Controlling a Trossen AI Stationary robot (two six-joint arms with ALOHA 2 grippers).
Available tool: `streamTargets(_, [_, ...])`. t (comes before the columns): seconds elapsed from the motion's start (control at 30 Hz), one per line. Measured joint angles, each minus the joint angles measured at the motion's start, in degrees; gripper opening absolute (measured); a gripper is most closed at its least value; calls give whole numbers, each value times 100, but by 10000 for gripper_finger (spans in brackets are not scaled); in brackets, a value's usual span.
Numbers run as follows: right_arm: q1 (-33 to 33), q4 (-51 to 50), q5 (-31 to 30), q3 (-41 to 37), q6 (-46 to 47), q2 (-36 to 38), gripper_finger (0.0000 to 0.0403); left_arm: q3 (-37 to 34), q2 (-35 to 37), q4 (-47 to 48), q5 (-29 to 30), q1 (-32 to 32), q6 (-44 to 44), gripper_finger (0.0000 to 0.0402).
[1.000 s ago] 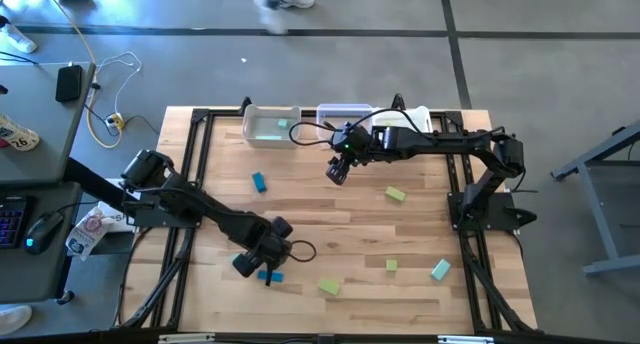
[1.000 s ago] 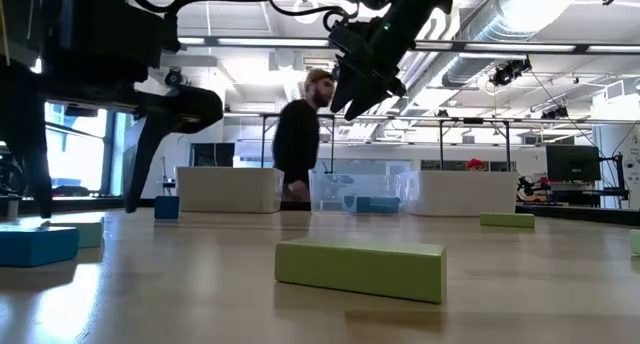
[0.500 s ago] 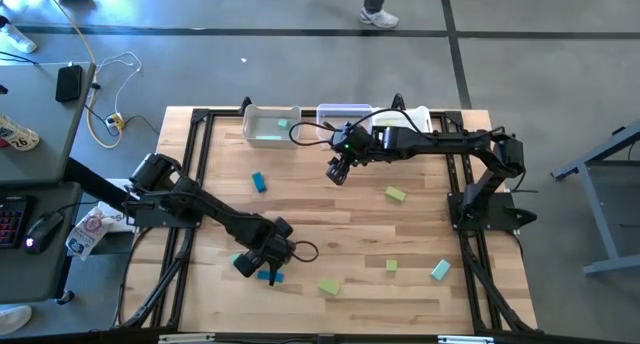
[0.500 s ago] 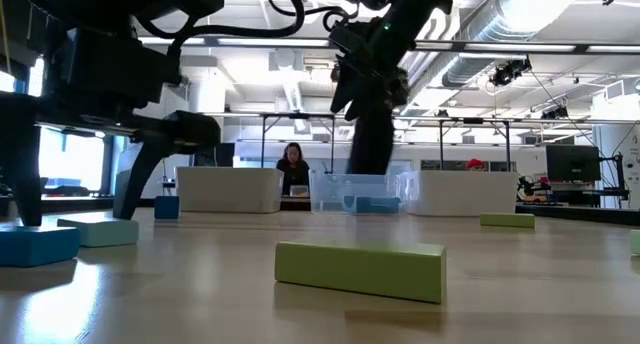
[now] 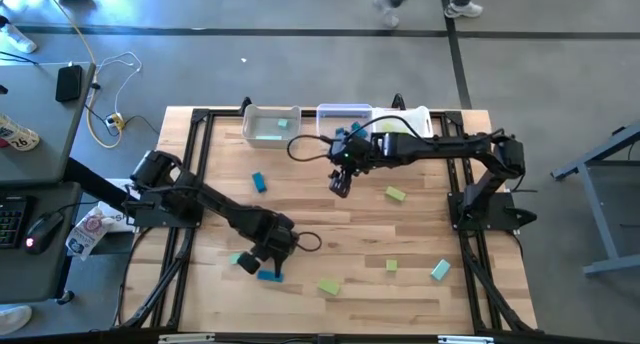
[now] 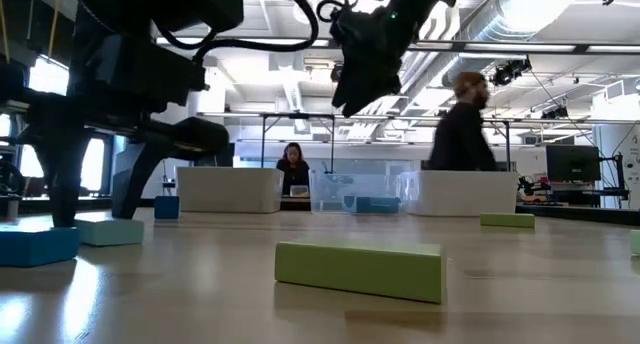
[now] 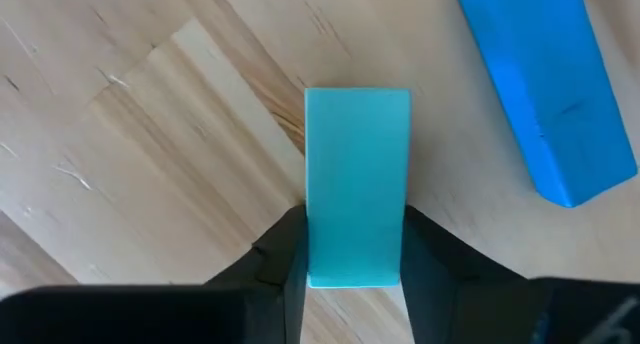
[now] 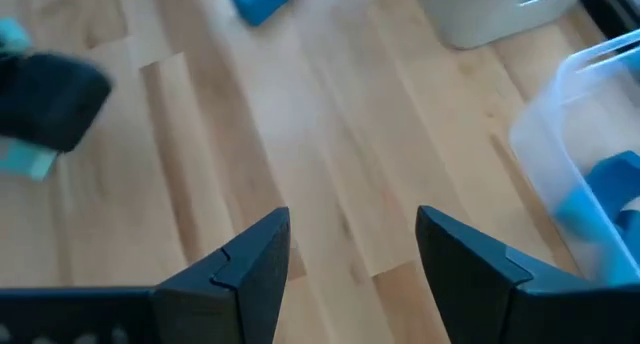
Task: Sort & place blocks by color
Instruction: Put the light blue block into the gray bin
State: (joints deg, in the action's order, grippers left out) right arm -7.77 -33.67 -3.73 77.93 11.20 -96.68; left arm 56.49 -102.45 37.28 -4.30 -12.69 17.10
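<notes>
A pale teal block (image 7: 357,174) lies on the wooden table with my left gripper (image 7: 355,269) shut on it, near the table's front left (image 5: 260,256). Beside it lies a darker blue bar (image 7: 548,89). My right gripper (image 5: 342,182) hangs open above the table's middle, in front of the bins, with nothing between its fingers (image 8: 250,259). Other blocks lie loose on their flat faces: a blue one (image 5: 259,182), yellow-green ones (image 5: 396,194) (image 5: 329,285) (image 5: 391,266) and a teal one (image 5: 441,270). My left gripper pinches the pale teal block by its two long sides, at the end nearest the wrist (image 7: 355,259), between its two fingers. The fingers come from above and lie across the block. The block rests flat on the table and reaches out beyond the fingertips.
Three bins stand in a row along the far edge: left (image 5: 272,126), middle (image 5: 345,114), right (image 5: 415,119). A yellow-green bar (image 6: 360,269) lies close to the low camera. A person (image 6: 462,134) walks past behind the table. Another person (image 6: 293,169) sits farther back.
My left gripper has come down around the pale teal block and its fingers have closed in on it; the block stays on the table. My right gripper has moved a little toward the table's near edge, still open.
</notes>
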Motion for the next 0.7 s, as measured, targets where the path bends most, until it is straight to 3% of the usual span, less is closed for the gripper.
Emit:
streamTargets(0.53, [537, -491, 90, 4, -810, 700, 204, -7, 695, -468, 85, 828, 306, 95])
streamTargets(0.7, [663, -699, -171, 9, -878, 728, 204, -2, 758, -690, 223, 1173, 620, 95])
